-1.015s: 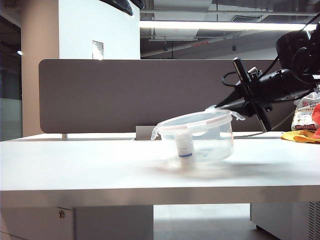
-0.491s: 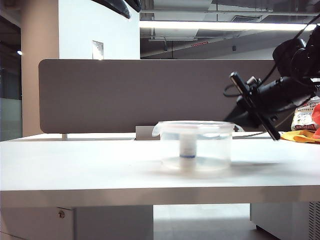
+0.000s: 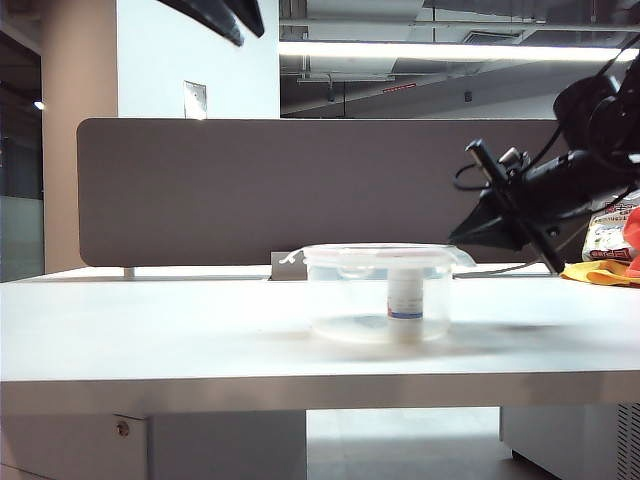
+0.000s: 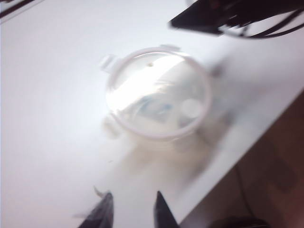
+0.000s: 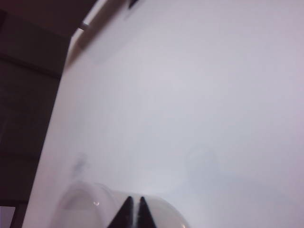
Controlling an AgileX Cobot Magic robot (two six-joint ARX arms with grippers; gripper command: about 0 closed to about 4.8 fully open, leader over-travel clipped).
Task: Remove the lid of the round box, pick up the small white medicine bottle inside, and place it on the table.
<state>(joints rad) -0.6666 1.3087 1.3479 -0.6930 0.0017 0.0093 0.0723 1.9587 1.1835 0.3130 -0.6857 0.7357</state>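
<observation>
Though the lid [image 3: 378,251] lies flat across the rim of the box [image 3: 378,300], the first step, taking it off, is the one in hand and, by my reading, not yet done. The box stands upright on the desk [image 3: 150,330], about midway along it and nearer the right end, well in from the front edge. The bottle [image 3: 404,296] stands upright inside, toward the box's right wall; from above its white cap shows through the lid.

The right gripper [image 3: 462,236] hangs just beyond the lid's right rim, close above the desk, jaws shut and holding nothing; I cannot tell whether its tip touches the lid or the clip tab there. The left gripper [image 4: 131,211] hovers high over the desk, well apart from the box, fingers parted a little and empty.

The next move calls for a fresh hold on the lid. The right gripper would have to open, settle over the rim or a tab, and lift. The box looks light, so it may slide or tip with the lid; the left gripper could steady it.
</observation>
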